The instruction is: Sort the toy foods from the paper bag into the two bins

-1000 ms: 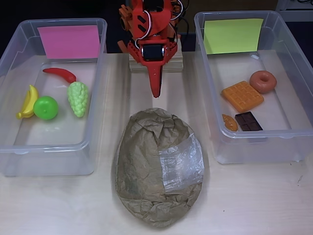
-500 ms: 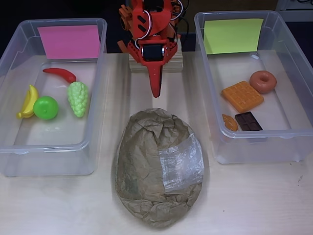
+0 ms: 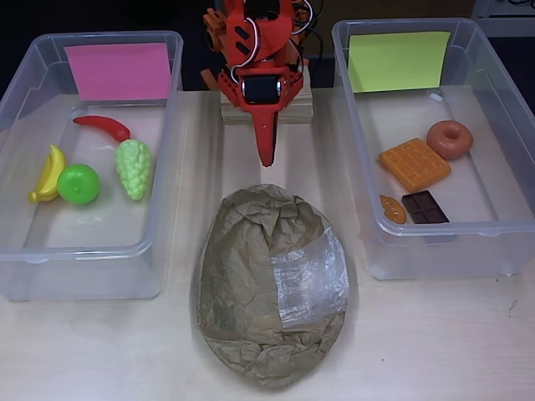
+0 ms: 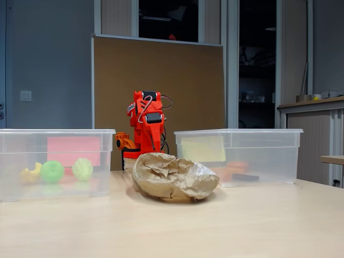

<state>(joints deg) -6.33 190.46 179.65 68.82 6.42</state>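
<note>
The crumpled brown paper bag lies mid-table with a patch of clear tape; its open top shows no food inside. My red gripper points down just behind the bag, its fingers together and holding nothing. The pink-sheet bin on the left holds a red chili, yellow bananas, a green apple and pale grapes. In the yellow-green-sheet bin lie a waffle, a donut, a croissant and a chocolate bar.
The arm's base stands on a wooden block at the back between the bins. In the fixed view the arm rises behind the bag, with a brown board behind it. Bare tabletop runs along the front edge.
</note>
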